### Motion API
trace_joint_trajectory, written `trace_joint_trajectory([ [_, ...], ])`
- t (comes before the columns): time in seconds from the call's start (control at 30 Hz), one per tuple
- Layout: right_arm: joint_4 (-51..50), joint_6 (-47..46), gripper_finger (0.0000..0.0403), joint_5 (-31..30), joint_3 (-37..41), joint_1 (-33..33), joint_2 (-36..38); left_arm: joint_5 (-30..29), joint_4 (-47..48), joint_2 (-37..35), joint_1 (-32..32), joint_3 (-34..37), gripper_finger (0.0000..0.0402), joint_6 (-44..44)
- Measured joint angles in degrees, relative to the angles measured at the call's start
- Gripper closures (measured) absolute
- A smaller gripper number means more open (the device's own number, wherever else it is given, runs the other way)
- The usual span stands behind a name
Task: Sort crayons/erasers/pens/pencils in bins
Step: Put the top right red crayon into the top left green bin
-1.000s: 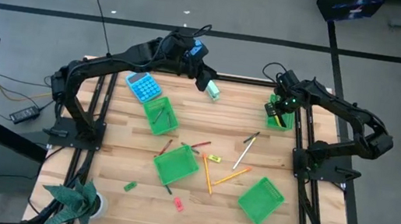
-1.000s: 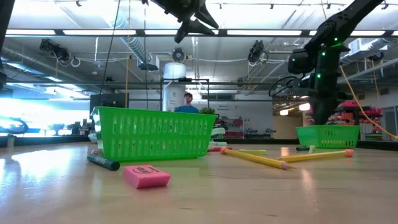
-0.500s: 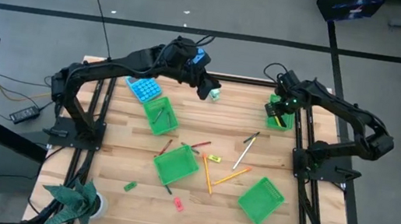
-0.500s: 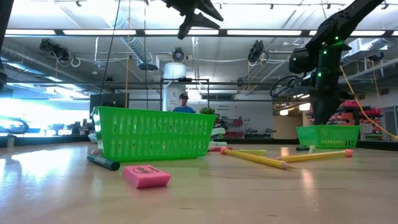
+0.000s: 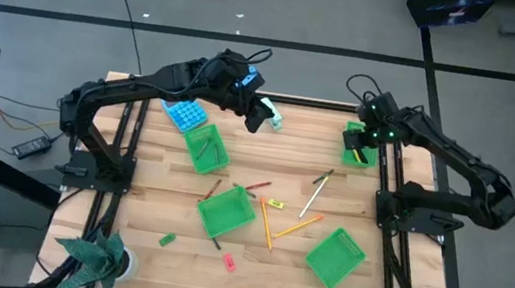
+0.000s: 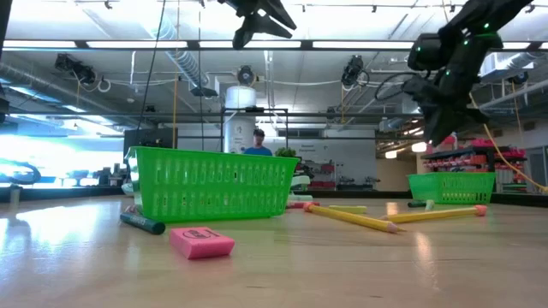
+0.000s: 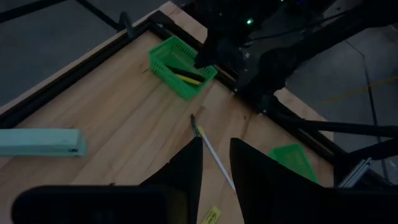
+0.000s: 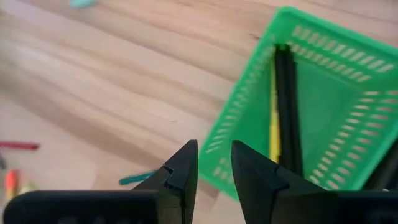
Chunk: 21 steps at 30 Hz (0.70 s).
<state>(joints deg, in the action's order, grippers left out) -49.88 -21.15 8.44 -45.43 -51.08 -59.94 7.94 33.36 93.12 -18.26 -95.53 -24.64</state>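
While hovering upper right over shallow square green plastic bin [image 5: 358, 144] holding slim dark pens [image 8: 287, 106], right gripper [image 8: 213, 163] slightly apart and empty, left gripper [image 7: 214, 160] upper centre, fingers narrowly apart, empty.

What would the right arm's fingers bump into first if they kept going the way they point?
Probably the green bin holding dark pens and a yellow one. The right gripper aims at its near wall, with nothing between. It hangs above the table, so the exact spot is uncertain.

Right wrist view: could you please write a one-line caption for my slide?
Right gripper, its jaws empty with a gap, above the wooden table beside a green plastic bin holding dark pens and one yellow pen.
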Motion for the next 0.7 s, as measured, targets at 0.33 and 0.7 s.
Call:
trace_joint_trajectory([
  [0.33,4.3,0.7,0.0299,4.2,0.0,9.6,4.2,-1.8,-0.5,0.0,2.8,0.0,0.0319,-0.2],
  [0.7,18.5,-6.0,0.0299,4.4,0.0,22.9,4.8,-2.4,0.1,-0.1,4.2,0.0,0.0322,-0.1],
])
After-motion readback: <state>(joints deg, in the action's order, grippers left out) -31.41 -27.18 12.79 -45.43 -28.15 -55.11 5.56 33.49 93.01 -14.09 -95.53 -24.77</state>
